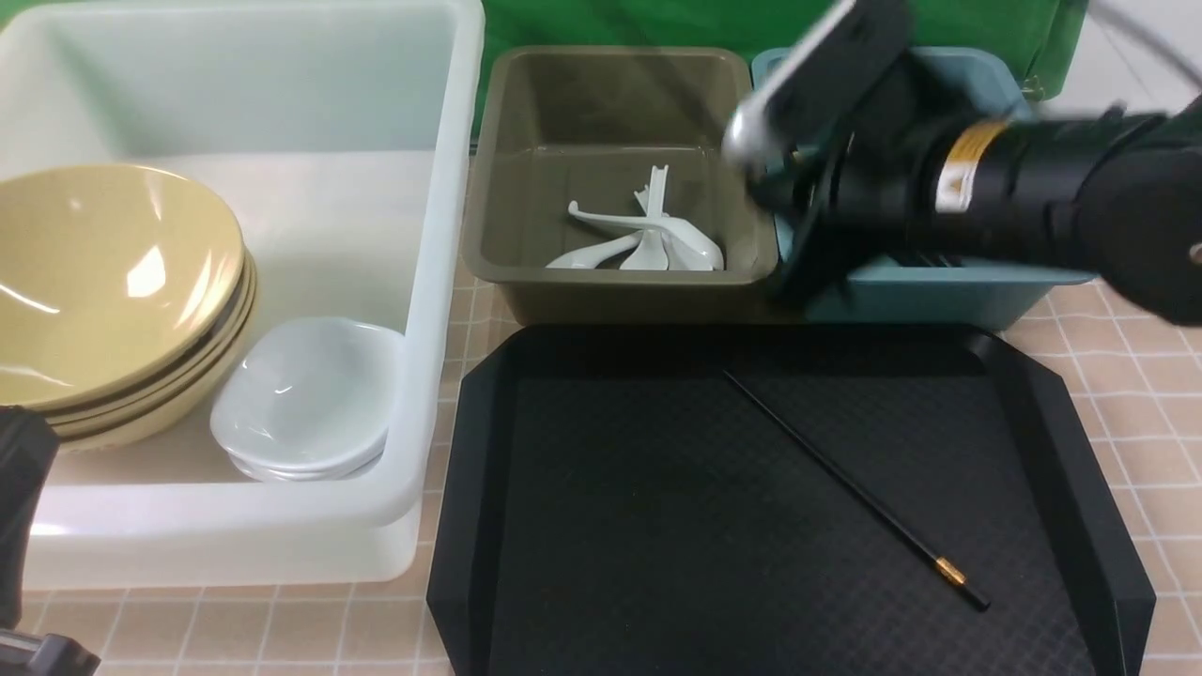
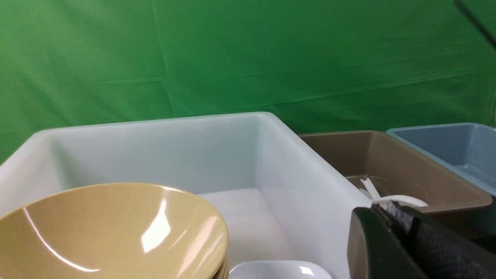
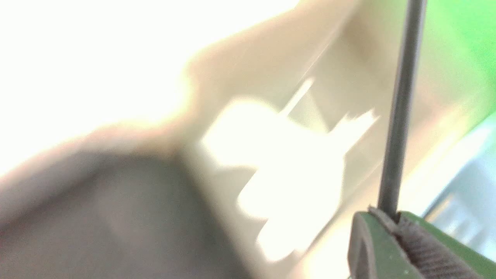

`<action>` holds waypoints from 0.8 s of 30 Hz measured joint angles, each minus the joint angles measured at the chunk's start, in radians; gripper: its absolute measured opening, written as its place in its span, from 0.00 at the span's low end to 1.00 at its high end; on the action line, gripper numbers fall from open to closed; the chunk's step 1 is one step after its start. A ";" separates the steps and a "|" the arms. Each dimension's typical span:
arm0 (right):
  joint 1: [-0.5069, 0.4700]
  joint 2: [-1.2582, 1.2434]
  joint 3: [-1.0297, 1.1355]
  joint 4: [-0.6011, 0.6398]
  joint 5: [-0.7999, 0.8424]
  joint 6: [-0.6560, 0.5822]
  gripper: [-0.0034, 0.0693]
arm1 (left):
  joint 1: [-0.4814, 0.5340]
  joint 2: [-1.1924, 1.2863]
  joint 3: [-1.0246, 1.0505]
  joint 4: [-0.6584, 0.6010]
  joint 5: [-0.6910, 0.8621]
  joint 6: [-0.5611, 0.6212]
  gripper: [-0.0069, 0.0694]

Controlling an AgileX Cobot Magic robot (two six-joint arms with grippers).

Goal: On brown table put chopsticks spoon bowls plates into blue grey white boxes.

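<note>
Front view. My right arm [image 1: 986, 188], blurred, hangs over the teal-blue plastic bin [image 1: 939, 291]; claw hidden here. At 6 o'clock of it, well apart, a long black chopstick [image 1: 855, 489] lies on the black textured tray [image 1: 610, 526], running 11 to 5 o'clock, gold band at the 5 end. Olive-grey plastic bin [image 1: 610, 299] at 9 o'clock holds glossy white ceramic spoons [image 1: 648, 239]. Translucent white tub [image 1: 441, 282] beyond it holds stacked olive-yellow bowls [image 1: 103, 272] and small white dishes [image 1: 300, 394].

Left wrist view. My left claw [image 2: 385, 209] pinched shut, empty.

Right wrist view, blurred. My right claw [image 3: 391, 217] clamped on a second thin dark chopstick [image 3: 401, 116], jutting straight out from the fingertips.
</note>
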 joint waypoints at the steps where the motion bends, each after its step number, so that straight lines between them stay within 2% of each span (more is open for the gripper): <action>1: -0.006 0.003 0.000 0.000 -0.019 0.001 0.15 | 0.000 0.000 0.000 0.000 0.000 0.000 0.10; 2: -0.052 0.030 -0.001 0.000 -0.171 0.014 0.16 | 0.000 0.000 0.000 0.000 0.000 0.000 0.10; 4: -0.098 0.079 -0.017 0.000 -0.294 0.050 0.18 | 0.000 0.000 0.000 0.000 0.000 0.000 0.10; 7: -0.155 0.143 -0.047 0.001 -0.296 0.098 0.26 | 0.000 0.000 0.000 0.000 0.000 0.000 0.10; 10: -0.199 0.190 -0.064 0.001 -0.225 0.116 0.38 | 0.000 0.000 0.000 0.000 0.001 0.000 0.10; 15: -0.216 0.196 -0.075 0.001 0.011 0.193 0.54 | 0.000 0.000 0.000 0.000 0.012 0.000 0.10; 18: -0.202 0.156 -0.080 0.001 0.227 0.229 0.56 | 0.000 0.000 0.000 0.000 0.022 0.000 0.10; 22: -0.180 0.116 -0.081 0.001 0.573 0.226 0.56 | 0.000 0.000 0.000 0.000 0.024 0.000 0.10; 24: -0.175 0.117 -0.079 0.010 0.693 0.223 0.56 | 0.000 0.000 0.000 0.000 0.023 0.000 0.10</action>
